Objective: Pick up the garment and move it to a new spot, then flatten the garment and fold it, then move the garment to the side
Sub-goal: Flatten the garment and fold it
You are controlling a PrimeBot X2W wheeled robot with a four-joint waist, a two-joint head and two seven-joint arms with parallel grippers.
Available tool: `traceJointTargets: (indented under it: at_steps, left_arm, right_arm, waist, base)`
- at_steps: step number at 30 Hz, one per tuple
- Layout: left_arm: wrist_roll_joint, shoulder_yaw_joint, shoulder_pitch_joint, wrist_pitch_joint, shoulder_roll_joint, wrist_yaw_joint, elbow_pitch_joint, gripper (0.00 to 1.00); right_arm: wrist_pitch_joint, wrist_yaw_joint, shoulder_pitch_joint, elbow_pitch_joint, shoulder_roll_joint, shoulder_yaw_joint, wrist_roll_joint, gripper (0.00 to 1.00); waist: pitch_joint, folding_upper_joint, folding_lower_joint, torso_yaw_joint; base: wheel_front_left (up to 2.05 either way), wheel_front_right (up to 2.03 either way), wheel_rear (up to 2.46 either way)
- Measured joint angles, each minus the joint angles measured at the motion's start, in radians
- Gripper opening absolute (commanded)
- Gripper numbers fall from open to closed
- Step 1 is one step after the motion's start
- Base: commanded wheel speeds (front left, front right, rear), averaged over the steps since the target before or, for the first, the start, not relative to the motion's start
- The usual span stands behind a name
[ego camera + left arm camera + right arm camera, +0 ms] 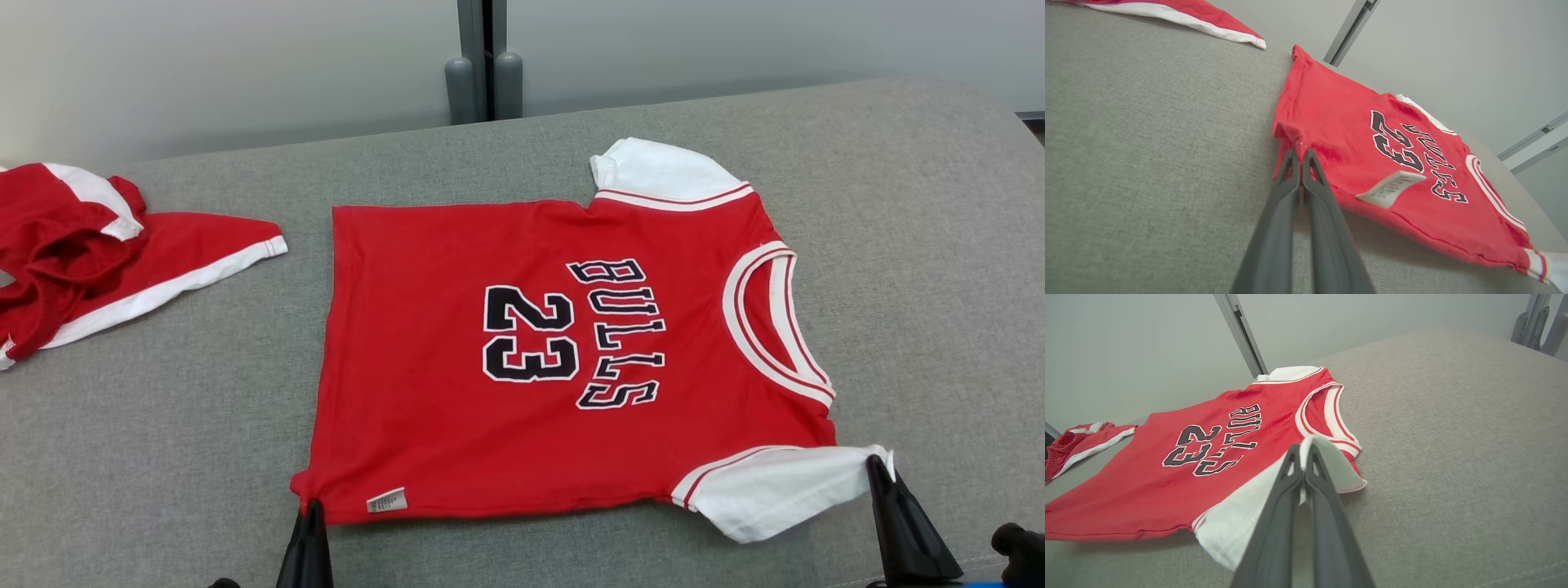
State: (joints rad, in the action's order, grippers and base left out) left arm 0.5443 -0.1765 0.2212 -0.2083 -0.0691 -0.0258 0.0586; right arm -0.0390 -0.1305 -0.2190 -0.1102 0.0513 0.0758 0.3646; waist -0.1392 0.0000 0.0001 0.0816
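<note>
Left claw (313,508) is pressed together on the near hem corner of the red jersey (424,343). In the left wrist view its two dark fingers (1286,192) meet on a small bunch of red cloth at that corner. Right claw (875,465) is likewise closed, pinching the outer edge of the near white sleeve (775,490). The right wrist view shows that edge lifted and curled up at the fingertips (1290,477). The jersey lies spread front-up in the middle of the grey fabric-covered table (939,245), turned sideways to the robot, with its hem toward the robot's left and its white-trimmed neckline (775,327) toward the right. Black "BULLS" lettering and the number 23, both outlined in white, run across the chest. The far white sleeve (661,171) lies on the table with its tip slightly folded. A small white tag (386,500) sits at the hem just beside the left claw, and in the left wrist view it stands up off the cloth. Well apart from the jersey, at the far left of the table, lies a crumpled red garment with white trim (82,253). Behind the table is a pale wall with a grey post (483,65).
</note>
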Motion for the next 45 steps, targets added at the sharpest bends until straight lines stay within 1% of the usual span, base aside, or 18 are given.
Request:
traceJointTargets:
  at_steps: [3,6,9,12,13,18,22,25,26,27,31,32,34,35,40,45]
  left_arm:
    - [0.0,-0.01,-0.032,0.005,0.0,0.009,0.016,0.0]
    - [0.009,-0.018,-0.102,0.014,0.001,0.022,0.036,0.0]
    - [0.022,-0.02,-0.195,0.03,0.002,0.035,0.063,0.0]
    - [0.033,-0.015,-0.297,0.041,0.004,0.035,0.114,0.0]
    - [0.039,-0.012,-0.329,0.044,0.005,0.034,0.135,0.0]
    - [0.038,0.008,-0.462,0.047,0.008,-0.007,0.264,0.0]
    - [0.044,0.015,-0.541,0.033,0.011,-0.029,0.36,0.0]
    - [0.042,0.014,-0.592,0.021,0.012,-0.031,0.418,0.0]
    - [0.042,0.014,-0.592,0.021,0.012,-0.031,0.418,0.0]
    - [0.036,0.009,-0.615,0.02,0.012,-0.037,0.449,0.0]
    - [0.034,0.002,-0.645,0.011,0.012,-0.036,0.494,0.0]
    - [0.033,0.001,-0.649,0.007,0.012,-0.036,0.501,0.0]
    - [0.033,0.0,-0.654,-0.001,0.013,-0.035,0.512,0.8]
    - [0.033,-0.001,-0.654,-0.005,0.013,-0.032,0.514,1.0]
    - [0.024,-0.015,-0.641,-0.014,0.012,-0.026,0.509,1.0]
    - [0.025,-0.02,-0.581,-0.01,-0.008,-0.019,0.46,1.0]
  right_arm:
    - [-0.014,0.0,0.029,0.018,0.0,0.0,0.005,0.0]
    - [-0.03,0.0,0.079,0.04,0.0,-0.002,0.009,0.0]
    - [-0.039,0.0,0.158,0.077,0.0,-0.003,0.006,0.0]
    - [-0.042,0.0,0.256,0.138,-0.001,-0.006,-0.005,0.0]
    - [-0.042,0.0,0.288,0.165,0.0,-0.007,-0.005,0.0]
    - [-0.057,0.0,0.446,0.326,-0.001,-0.02,-0.014,0.0]
    - [-0.092,0.0,0.557,0.466,-0.001,-0.019,-0.026,0.0]
    - [-0.114,0.0,0.63,0.562,-0.001,-0.021,-0.043,0.0]
    - [-0.114,0.0,0.63,0.562,-0.001,-0.021,-0.043,0.0]
    - [-0.128,0.0,0.672,0.62,-0.001,-0.026,-0.048,0.0]
    - [-0.148,0.0,0.746,0.728,0.003,-0.027,-0.056,0.0]
    - [-0.148,0.0,0.761,0.757,0.005,-0.025,-0.056,0.07]
    - [-0.153,0.0,0.787,0.81,0.006,-0.016,-0.055,0.54]
    - [-0.156,0.0,0.799,0.836,0.01,-0.015,-0.056,1.0]
    - [-0.18,0.0,0.846,0.913,0.022,-0.012,-0.065,1.0]
    - [-0.202,0.0,0.848,0.925,0.037,-0.032,-0.089,1.0]
  waist:
    - [-0.006,0.0,0.0,0.002]
    - [-0.016,0.0,0.0,0.008]
    - [-0.03,0.0,0.0,0.019]
    - [-0.048,0.0001,0.0,0.029]
    - [-0.054,0.0001,0.0,0.031]
    - [-0.091,0.0001,0.0001,0.04]
    - [-0.117,0.0002,0.0001,0.039]
    - [-0.135,0.0002,0.0001,0.036]
    - [-0.135,0.0002,0.0001,0.036]
    - [-0.144,0.0002,0.0002,0.034]
    - [-0.156,0.0002,0.0001,0.029]
    - [-0.157,0.0002,0.0,0.027]
    - [-0.156,0.0002,0.0001,0.024]
    - [-0.155,0.0002,0.0,0.022]
    - [-0.137,0.0002,0.0,0.015]
    - [-0.105,0.0002,0.0,0.009]
  base:
    - [0.0,0.0,0.0]
    - [0.0,0.0,0.0]
    - [0.0,0.0,0.0]
    - [0.0,0.0,0.0]
    - [0.0,0.0,0.0]
    - [0.0,0.0,0.0]
    - [0.0,0.0,0.0]
    - [0.0,0.0,0.0]
    - [0.0,0.0,0.0]
    - [0.0,0.0,0.0]
    - [0.0,0.0,0.0]
    - [0.0,0.0,0.0]
    - [0.0,0.0,0.0]
    - [0.0,0.0,0.0]
    - [0.0,0.0,0.0]
    - [0.0,0.0,0.0]
